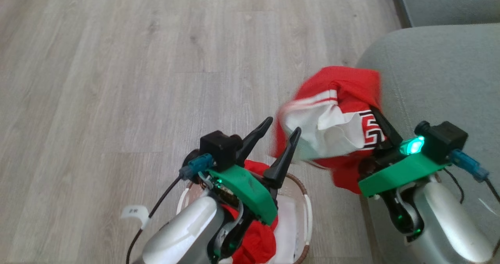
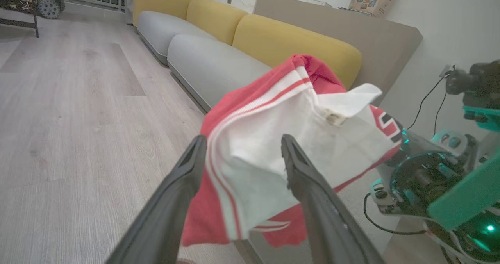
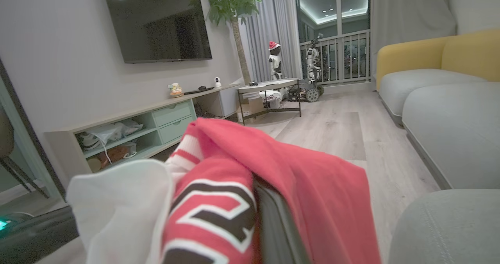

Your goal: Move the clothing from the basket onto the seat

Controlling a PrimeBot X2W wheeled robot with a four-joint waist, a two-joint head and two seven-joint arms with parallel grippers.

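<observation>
Left gripper (image 1: 283,125): fingers spread, empty.
Basket (image 1: 308,205): under it; head view shows red cloth (image 1: 256,242) inside.
Jersey (image 1: 340,100): aloft; left wrist view shows its white lining, right wrist view its numerals.
Right gripper (image 1: 381,121): clamped on jersey.
Seat (image 1: 437,68): jersey at its left edge.

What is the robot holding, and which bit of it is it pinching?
The right gripper is shut on the red-and-white jersey, pinching bunched fabric right beside the numerals. The left gripper is open and holds nothing.
</observation>
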